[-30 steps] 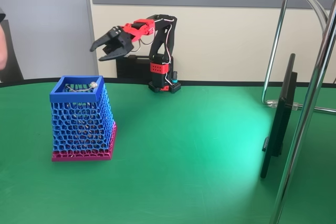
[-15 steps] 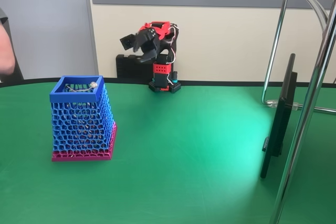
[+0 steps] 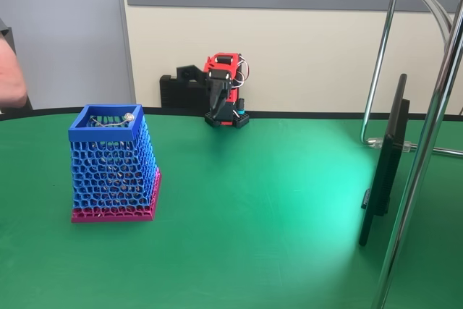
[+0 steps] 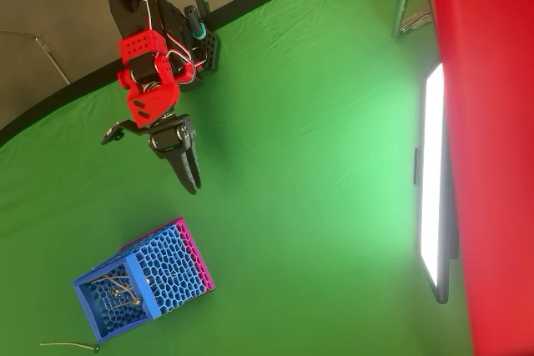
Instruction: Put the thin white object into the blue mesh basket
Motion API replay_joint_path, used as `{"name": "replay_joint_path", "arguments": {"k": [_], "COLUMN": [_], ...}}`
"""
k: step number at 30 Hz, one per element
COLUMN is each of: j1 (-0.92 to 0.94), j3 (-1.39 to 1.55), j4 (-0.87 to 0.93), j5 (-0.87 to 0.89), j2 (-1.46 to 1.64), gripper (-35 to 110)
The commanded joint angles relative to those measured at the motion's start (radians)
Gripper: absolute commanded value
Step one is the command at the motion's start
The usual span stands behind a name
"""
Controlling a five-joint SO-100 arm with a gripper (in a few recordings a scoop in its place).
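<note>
We are seeing the slender whitish stick with a shiny bead (image 3: 116,121) lying inside the tall blue honeycomb-mesh basket with a magenta base (image 3: 110,171), mostly hidden by the lattice and rim. The black two-finger gripper (image 4: 190,174) is folding back near the arm's base, well apart from the basket on the green table (image 3: 260,200). Its fingers are sitting narrow and holding nothing.

The fixed view looks level across the table (image 3: 275,215) toward its far edge. The overhead view looks straight down. Both share the basket (image 3: 112,168) (image 4: 142,281) and arm (image 3: 221,95) (image 4: 150,81).

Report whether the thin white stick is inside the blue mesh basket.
Inside: the thin white stick lies within the blue mesh basket, below its rim.
</note>
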Motion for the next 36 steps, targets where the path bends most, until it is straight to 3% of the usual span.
{"name": "replay_joint_path", "arguments": {"k": [1,5,9,19,36], "j1": [-0.009,-0.021,-0.028,-0.031,-0.032], "j3": [0.06,0.06,0.06,0.06,0.06], "j4": [0.015,0.143,0.21,0.353,0.364], "j5": [-0.025,-0.008,-0.006,0.029,0.006], "j2": [0.067,0.123,0.147,0.147,0.147], "gripper": [18,15,1,1,1]}}
